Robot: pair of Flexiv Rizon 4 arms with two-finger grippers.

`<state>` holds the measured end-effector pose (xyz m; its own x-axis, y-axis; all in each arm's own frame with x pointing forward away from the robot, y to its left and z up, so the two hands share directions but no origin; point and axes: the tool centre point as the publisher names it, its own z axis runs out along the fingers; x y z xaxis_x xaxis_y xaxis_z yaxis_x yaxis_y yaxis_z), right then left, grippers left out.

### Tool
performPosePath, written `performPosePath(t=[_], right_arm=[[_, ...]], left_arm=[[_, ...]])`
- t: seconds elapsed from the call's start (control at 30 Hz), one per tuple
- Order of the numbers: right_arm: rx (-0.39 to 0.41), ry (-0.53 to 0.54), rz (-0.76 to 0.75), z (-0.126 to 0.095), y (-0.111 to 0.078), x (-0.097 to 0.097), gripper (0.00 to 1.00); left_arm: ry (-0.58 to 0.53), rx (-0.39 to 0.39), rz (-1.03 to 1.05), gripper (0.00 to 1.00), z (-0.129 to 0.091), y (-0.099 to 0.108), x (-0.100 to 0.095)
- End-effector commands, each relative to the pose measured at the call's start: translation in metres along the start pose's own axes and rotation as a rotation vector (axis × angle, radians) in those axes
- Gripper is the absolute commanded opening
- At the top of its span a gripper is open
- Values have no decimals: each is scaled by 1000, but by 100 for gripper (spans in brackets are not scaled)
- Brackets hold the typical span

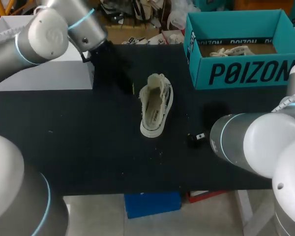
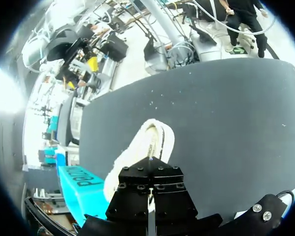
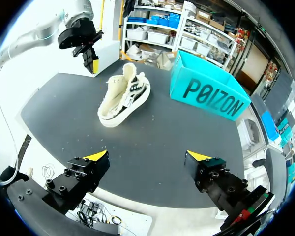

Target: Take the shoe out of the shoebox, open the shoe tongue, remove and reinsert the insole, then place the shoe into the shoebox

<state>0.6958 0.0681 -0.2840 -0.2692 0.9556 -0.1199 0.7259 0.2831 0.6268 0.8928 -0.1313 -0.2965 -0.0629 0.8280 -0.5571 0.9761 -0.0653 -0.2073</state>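
Nearest, the left arm [image 1: 10, 194] fills the seven o'clock corner of the head view with a rounded grey housing. It shows again at ten o'clock, reaching in over the black worktop [image 1: 78, 128]. The left gripper [image 1: 133, 88] hangs at the far side of the worktop, at about ten o'clock from the shoe [image 1: 156, 105] and just beside its toe end without touching it. In its own wrist view the left gripper [image 2: 150, 169] has its fingers pressed together with nothing between them, and the shoe [image 2: 152, 140] lies just ahead.

The shoe, a cream high-top, rests near the middle of the worktop. Its toe points to twelve o'clock and its mouth gapes open.

At four o'clock from the shoe, the right gripper [image 1: 196, 138] barely peeks out from under the right arm [image 1: 255, 142]. Its wrist view shows the right gripper [image 3: 147, 156] spread wide and holding nothing, with the shoe [image 3: 124, 96] well ahead.

The teal shoebox [image 1: 246, 73] stands open at two o'clock from the shoe, well apart from it. A second shoe [image 1: 231, 50], also pale, lies inside.
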Motion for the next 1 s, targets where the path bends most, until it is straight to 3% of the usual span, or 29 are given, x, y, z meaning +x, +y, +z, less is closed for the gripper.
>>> performPosePath(t=[0.03,0.23,0.43,0.6,0.77,1.0], right_arm=[[-1,-5,2,1,0,3,100],[-1,-5,2,1,0,3,100],[-1,-5,2,1,0,3,100],[-1,-5,2,1,0,3,100],[-1,-5,2,1,0,3,100],[-1,-5,2,1,0,3,100]], left_arm=[[-296,-201,-154,0,-12,9,12],[-318,-255,-227,0,-15,48,4],[-214,-338,-220,0,-10,88,-21],[-193,-333,-210,0,2,108,-40],[-180,-264,-195,0,24,104,-48],[-206,-160,-201,0,43,74,-30]])
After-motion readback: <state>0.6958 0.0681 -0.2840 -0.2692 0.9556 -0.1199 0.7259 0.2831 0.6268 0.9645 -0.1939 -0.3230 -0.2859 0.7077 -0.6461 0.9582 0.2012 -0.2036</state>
